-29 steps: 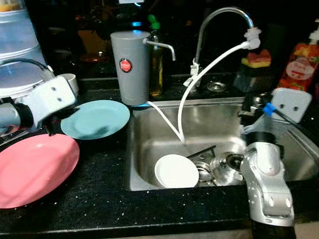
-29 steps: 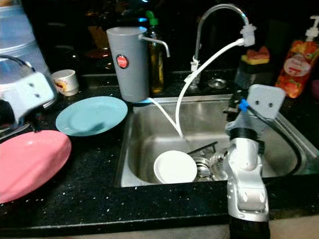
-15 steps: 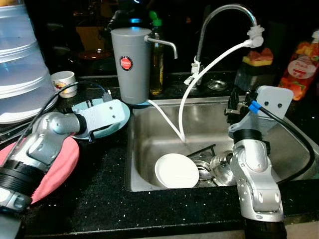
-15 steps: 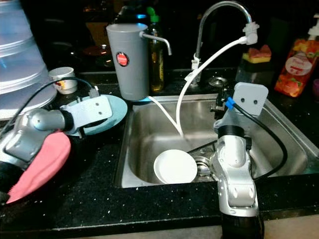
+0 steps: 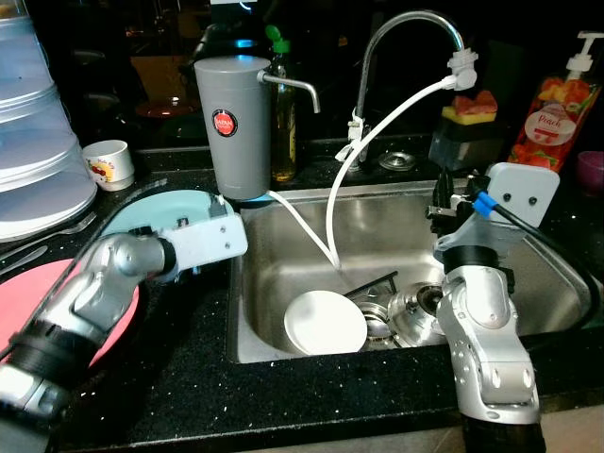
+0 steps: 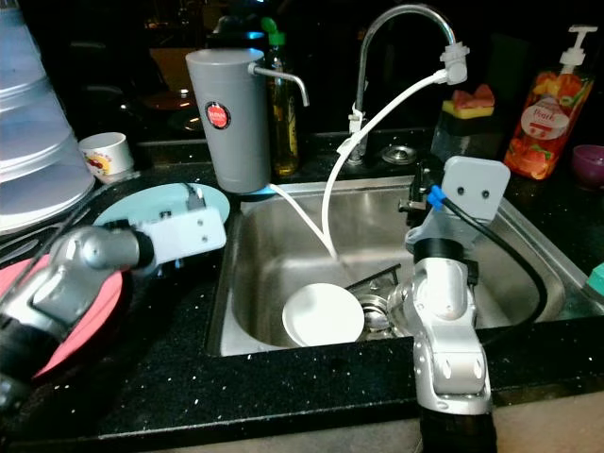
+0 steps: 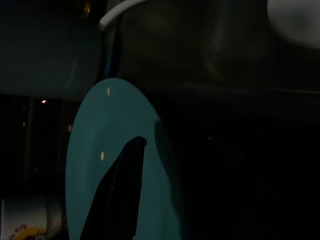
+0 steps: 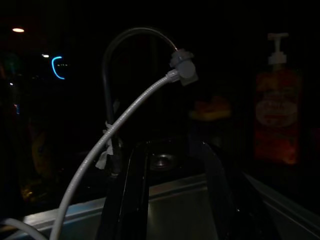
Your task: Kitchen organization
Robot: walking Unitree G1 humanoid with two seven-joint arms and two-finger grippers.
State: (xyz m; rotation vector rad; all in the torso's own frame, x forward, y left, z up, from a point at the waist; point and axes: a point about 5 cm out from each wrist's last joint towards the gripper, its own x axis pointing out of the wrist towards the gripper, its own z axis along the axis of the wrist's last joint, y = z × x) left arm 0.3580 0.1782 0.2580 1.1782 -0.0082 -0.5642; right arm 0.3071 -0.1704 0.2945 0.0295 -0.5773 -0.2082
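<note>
A teal plate [image 5: 156, 206] lies on the black counter left of the sink, beside a pink plate [image 5: 26, 291]. My left arm reaches across both, and my left gripper [image 7: 134, 146] hovers low over the teal plate [image 7: 95, 150] near its sink-side rim. A white plate [image 5: 326, 322] leans in the steel sink [image 5: 396, 231] next to metal cookware [image 5: 415, 307]. My right gripper [image 8: 170, 150] is open and holds nothing; it is raised at the sink's right side [image 5: 442, 203] and points at the tap [image 8: 140, 35].
A grey filter jug [image 5: 231, 127] and a bottle stand behind the sink's left corner. A white hose [image 5: 377, 123] hangs from the tap into the basin. Soap dispenser [image 5: 543, 113] and sponge [image 5: 469, 107] sit back right, a small cup [image 5: 106, 162] and stacked clear containers [image 5: 33, 142] back left.
My left arm has swung in from the far left and now reaches across the pink plate to the teal plate. The right arm has barely moved. The camera shifted slightly.
</note>
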